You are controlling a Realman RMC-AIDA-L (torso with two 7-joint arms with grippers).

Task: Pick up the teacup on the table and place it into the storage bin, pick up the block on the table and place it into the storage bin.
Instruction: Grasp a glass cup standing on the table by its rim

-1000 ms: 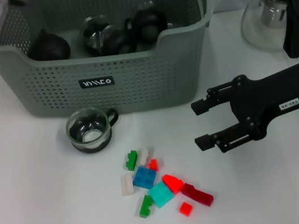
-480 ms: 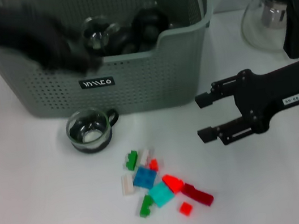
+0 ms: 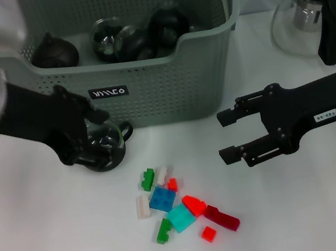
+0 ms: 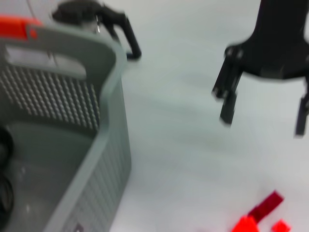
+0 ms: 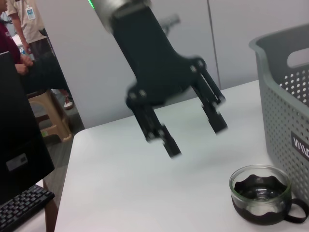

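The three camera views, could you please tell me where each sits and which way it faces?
Head view: high, looking down at the white table, grey-green perforated plastic storage bin and scattered coloured plastic blocks; both arms show.
Left wrist view: beside the bin's corner, facing the open right gripper.
Right wrist view: low over the table, facing the open left gripper above the clear glass teacup.
Shared: bin in all; teacup in head and right wrist.

A white worktop (image 3: 59, 247) filled the scene, evenly lit. Behind it stood a plain pale wall (image 5: 82, 72) with panel seams. Off its edge sat a beige plastic stool (image 5: 48, 116), a dark monitor (image 5: 17, 140) with a keyboard (image 5: 24, 210), and two people partly visible.
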